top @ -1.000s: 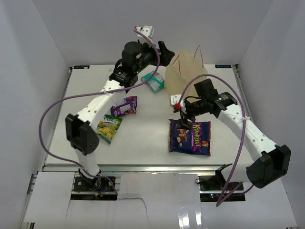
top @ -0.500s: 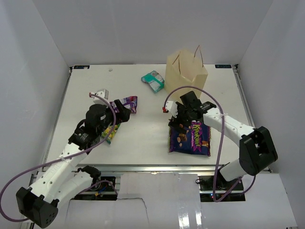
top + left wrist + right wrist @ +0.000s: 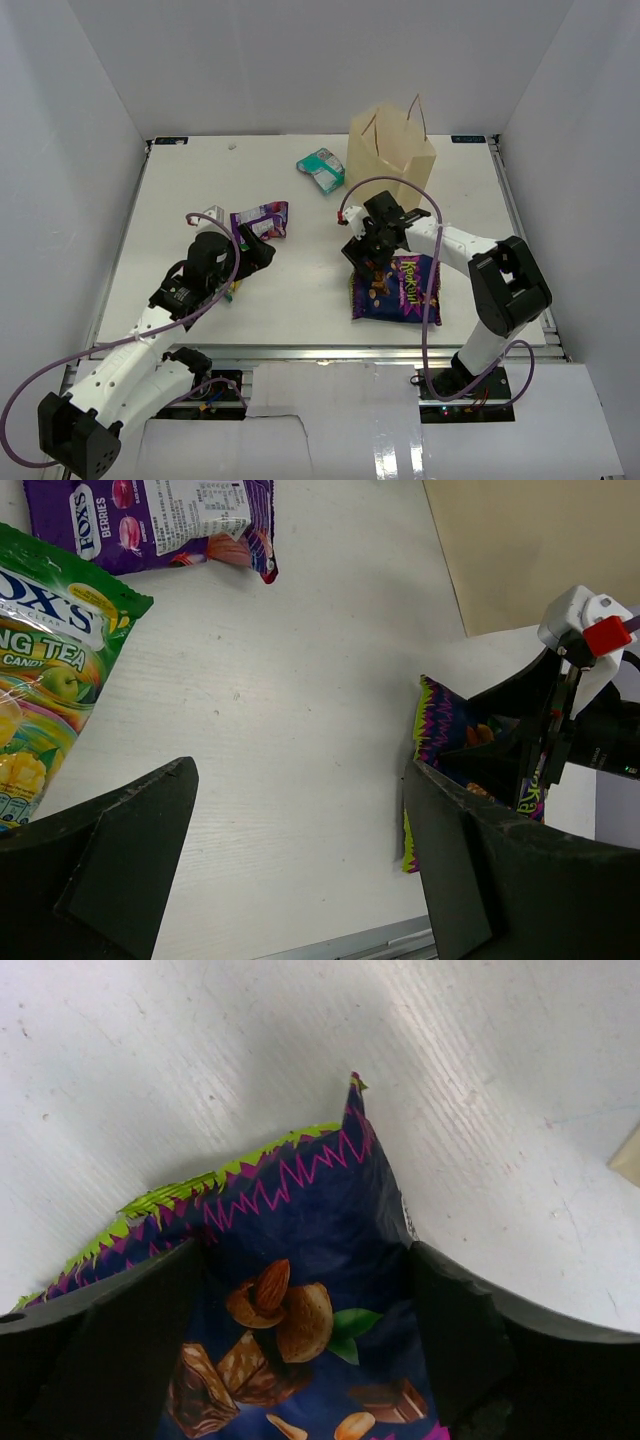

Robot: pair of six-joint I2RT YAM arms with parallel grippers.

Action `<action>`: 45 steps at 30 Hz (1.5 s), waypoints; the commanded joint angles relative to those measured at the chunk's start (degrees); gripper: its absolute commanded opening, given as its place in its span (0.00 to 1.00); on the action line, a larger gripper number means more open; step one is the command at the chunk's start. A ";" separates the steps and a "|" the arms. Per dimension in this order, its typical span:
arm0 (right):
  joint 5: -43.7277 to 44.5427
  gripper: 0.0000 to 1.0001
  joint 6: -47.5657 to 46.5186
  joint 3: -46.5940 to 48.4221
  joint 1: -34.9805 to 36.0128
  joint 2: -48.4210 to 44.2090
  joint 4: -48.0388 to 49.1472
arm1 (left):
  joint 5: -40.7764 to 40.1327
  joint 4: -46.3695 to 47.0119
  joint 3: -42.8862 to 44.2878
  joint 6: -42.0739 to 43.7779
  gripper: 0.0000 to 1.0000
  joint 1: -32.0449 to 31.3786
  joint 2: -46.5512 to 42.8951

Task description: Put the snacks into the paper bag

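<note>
Fingers of the right gripper [image 3: 366, 262] stand spread wide, one on each side of the zigzag-crimped top edge of the big purple bag [image 3: 310, 1200], gripping nothing yet. That flat seam looks the easiest place to pinch slippery, crinkly foil. The bag lies flat at lower centre-right of the overhead view, outside the paper bag [image 3: 390, 150], which stands upright and open-topped at upper centre, stiff tan kraft with thin string handles. The left gripper [image 3: 300, 775] is likewise spread and empty, over bare table [image 3: 300, 290] beside the glossy green packet [image 3: 50, 670] and the small purple packet [image 3: 150, 515]. A teal packet [image 3: 322, 168] lies just left of the paper bag.
</note>
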 commanded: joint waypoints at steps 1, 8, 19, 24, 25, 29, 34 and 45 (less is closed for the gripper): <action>-5.21 0.76 1.71 -2.62 0.39 2.93 -2.96 | 1.16 1.65 -0.36 -1.34 0.94 0.17 -0.71; -10.57 0.26 -2.06 -3.24 0.39 4.34 -5.60 | 1.68 2.44 -1.16 -1.69 0.94 0.17 -0.89; -33.59 0.08 -24.64 3.69 0.30 -12.61 -14.39 | 3.09 3.85 -0.81 -1.17 0.94 0.17 -0.01; -39.05 0.08 -24.58 10.89 0.12 -17.36 -13.87 | 3.70 4.46 -0.63 -0.73 0.94 0.17 0.34; -39.84 0.08 -23.96 11.87 0.12 -17.45 -13.69 | 3.71 4.55 -0.63 -0.73 0.94 0.17 0.34; -42.30 0.08 -15.55 15.91 -0.14 -18.50 -8.16 | 3.79 4.64 -0.37 -0.29 0.94 0.17 0.26; -42.83 0.08 -4.64 30.45 -1.10 -16.15 1.49 | 3.71 5.26 0.07 0.41 0.94 0.17 0.69; -41.87 0.08 28.33 69.07 -15.24 0.99 30.33 | 4.15 5.87 0.69 1.12 0.94 0.17 2.10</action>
